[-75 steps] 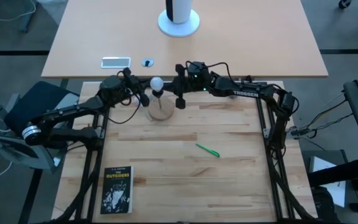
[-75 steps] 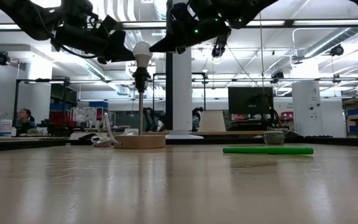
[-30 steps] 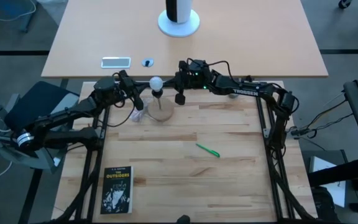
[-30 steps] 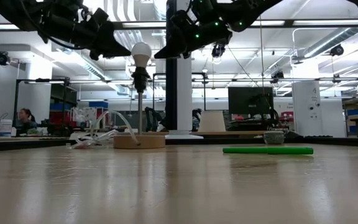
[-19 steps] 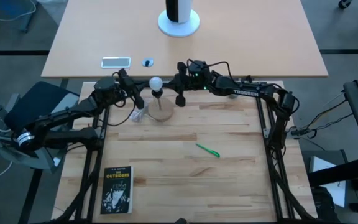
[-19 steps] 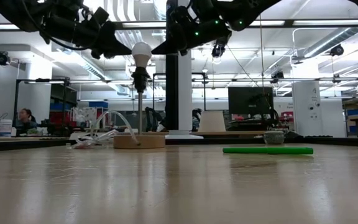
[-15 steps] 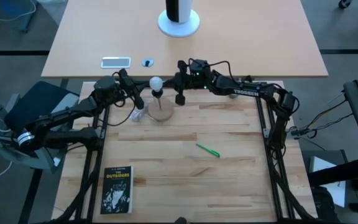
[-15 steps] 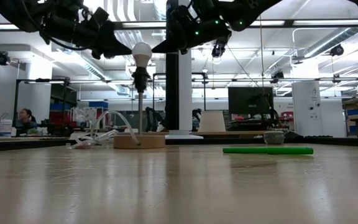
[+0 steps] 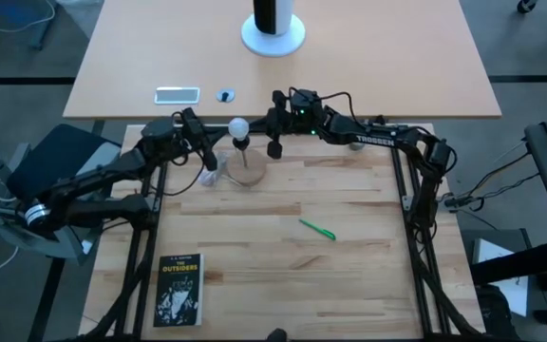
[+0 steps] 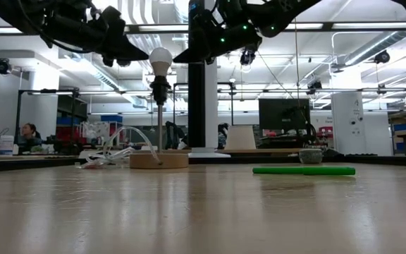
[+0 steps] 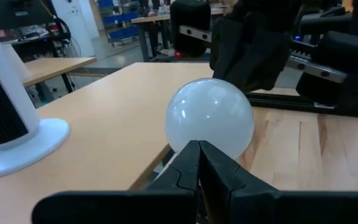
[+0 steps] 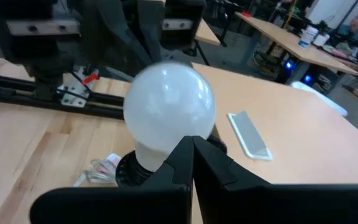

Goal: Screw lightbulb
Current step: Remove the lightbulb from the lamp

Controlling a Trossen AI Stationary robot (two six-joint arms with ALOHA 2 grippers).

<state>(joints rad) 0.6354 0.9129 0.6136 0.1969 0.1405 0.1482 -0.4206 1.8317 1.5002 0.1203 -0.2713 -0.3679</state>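
The white frosted lightbulb [image 9: 239, 125] stands upright in a black socket [image 10: 159, 89] on a thin stem above a round wooden base [image 9: 247, 172]. My left gripper [image 9: 215, 141] is shut, level with the globe on its left side; its tips [image 11: 199, 145] point at the bulb [image 11: 210, 121]. My right gripper [image 9: 258, 128] is shut, level with the globe on its right side; its tips [image 12: 191, 140] point at the bulb [image 12: 169, 109]. In the low view the bulb [image 10: 161, 60] shows between both grippers. My left gripper's shut tips stand right at the globe's left side [image 11: 188, 134], coming level from the table's left; I cannot tell whether they touch it. My right gripper's shut tips stand right at the globe's right side [image 12: 179, 130], coming level from the table's right; I cannot tell whether they touch it.
A clear plastic wrapper [image 9: 211, 176] lies left of the wooden base. A green pen [image 9: 317, 229] lies mid-table and a black book [image 9: 179, 290] near the front left. On the far table stand a white round base [image 9: 273, 36], a flat phone-like slab [image 9: 177, 94] and a small disc [image 9: 225, 95].
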